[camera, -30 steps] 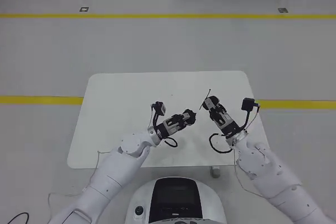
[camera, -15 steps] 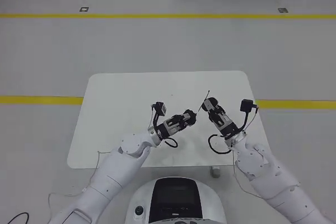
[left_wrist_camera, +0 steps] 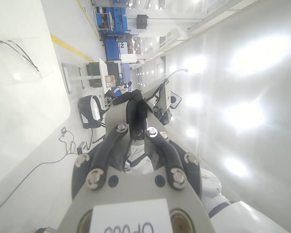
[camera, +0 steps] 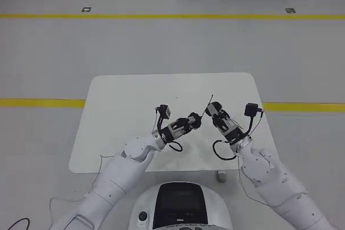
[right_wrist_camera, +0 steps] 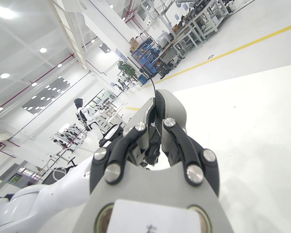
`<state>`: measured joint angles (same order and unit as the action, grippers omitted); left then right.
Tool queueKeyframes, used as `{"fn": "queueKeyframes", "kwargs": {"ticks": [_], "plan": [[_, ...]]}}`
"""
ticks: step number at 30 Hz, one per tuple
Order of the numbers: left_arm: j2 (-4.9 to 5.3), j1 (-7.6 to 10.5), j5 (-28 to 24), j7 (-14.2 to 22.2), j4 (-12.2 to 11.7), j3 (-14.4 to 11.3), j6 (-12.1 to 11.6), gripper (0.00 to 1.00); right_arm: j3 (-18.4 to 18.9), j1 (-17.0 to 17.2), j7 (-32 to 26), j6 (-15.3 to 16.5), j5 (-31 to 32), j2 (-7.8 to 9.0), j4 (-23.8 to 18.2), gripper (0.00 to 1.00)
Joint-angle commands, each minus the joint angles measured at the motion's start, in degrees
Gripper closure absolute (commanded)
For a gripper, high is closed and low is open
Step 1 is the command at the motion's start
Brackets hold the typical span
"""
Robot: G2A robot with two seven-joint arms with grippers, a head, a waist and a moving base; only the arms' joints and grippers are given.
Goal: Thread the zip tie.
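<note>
A thin black zip tie [camera: 210,100] stands up out of my right gripper [camera: 210,107], which is shut on its strap above the white table [camera: 132,115]. In the right wrist view the strap [right_wrist_camera: 153,86] runs between the closed fingers and pokes out past the right gripper's [right_wrist_camera: 157,98] tips. My left gripper [camera: 196,119] hovers just beside it, fingers pressed together, and I cannot make out anything held between them. In the left wrist view the left gripper [left_wrist_camera: 135,99] points at the right one, and the zip tie's free end [left_wrist_camera: 177,72] curves away beyond it.
Both grippers hang over the table's near middle. Two thin dark curved lines [left_wrist_camera: 21,54] lie on the tabletop farther off in the left wrist view. The table's rounded corner [left_wrist_camera: 68,107] drops to the floor, where cables lie.
My right gripper has shifted slightly toward the left gripper, carrying the zip tie with it. The left arm has stayed still.
</note>
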<state>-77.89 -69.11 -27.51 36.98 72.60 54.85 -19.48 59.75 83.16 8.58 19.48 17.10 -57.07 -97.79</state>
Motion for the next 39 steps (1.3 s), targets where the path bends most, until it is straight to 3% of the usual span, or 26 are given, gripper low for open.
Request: {"fn": "queueKeyframes", "kwargs": {"ticks": [1, 39], "plan": [[0.00, 0.00, 0.00, 0.00, 0.00, 0.00, 0.00, 1.00, 0.26, 0.24, -0.24, 0.00, 0.13, -0.08, -0.15, 1.00], [0.00, 0.00, 0.00, 0.00, 0.00, 0.00, 0.00, 1.00, 2.40, 0.88, -3.27, 0.00, 1.31, -2.56, 1.57, 1.00]]}}
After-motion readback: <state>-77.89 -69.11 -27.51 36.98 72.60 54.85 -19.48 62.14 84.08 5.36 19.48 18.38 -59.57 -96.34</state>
